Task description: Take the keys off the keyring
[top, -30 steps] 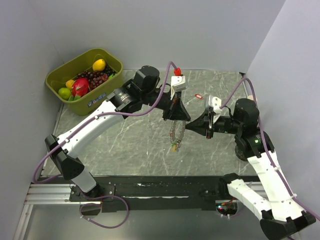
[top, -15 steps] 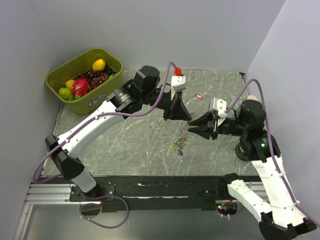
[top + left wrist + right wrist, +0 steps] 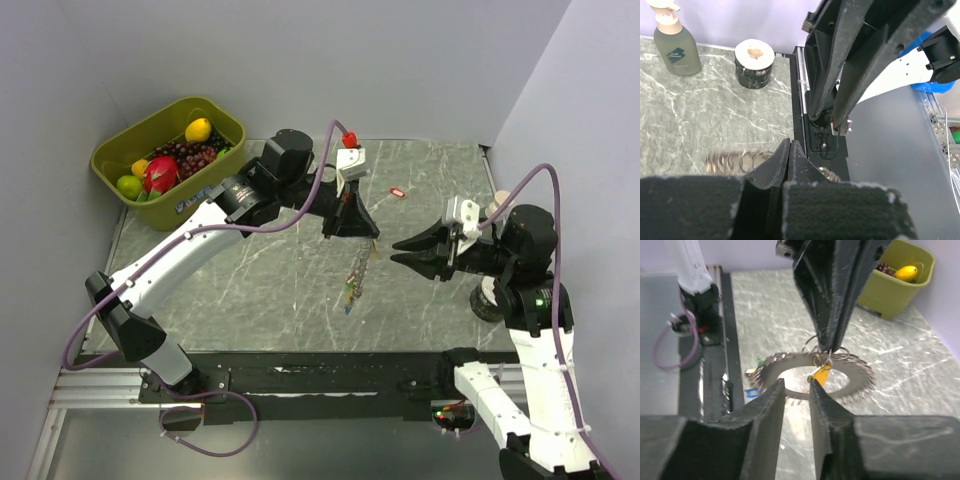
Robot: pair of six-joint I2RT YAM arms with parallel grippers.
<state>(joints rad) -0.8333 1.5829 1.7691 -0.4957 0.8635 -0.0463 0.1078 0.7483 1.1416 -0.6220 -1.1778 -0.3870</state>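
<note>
The left gripper [image 3: 372,239] is pinched fully closed on the keyring [image 3: 356,275], holding it up above the table [image 3: 260,280]. It sits to the right of the green bin [image 3: 165,212], a little nearer the robot's bases than the bin is. The keyring, a loop of silvery beaded chain, hangs down from the fingertips and slants back toward the bin's side. It does not seem to touch the table, though the overhead view leaves this unsure. Small keys [image 3: 349,296] in yellow, green and blue cluster at its lower end. In the right wrist view the chain [image 3: 860,377] is a blurred band, with a yellow key [image 3: 821,374] just under the left gripper's closed tips.

The right gripper [image 3: 394,252] is farther from the bin, on the other side of the keyring. It points toward the chain, with a gap between them. Its jaws stand partly apart, a narrow gap, and nothing is between them.

One red key [image 3: 397,192] lies loose on the table, right of the bin and beyond both grippers. The bin holds fruit [image 3: 160,172], including a lemon and grapes. A dark tub with a white top and a pump bottle [image 3: 676,45] stand on the side of the table opposite the bin.
</note>
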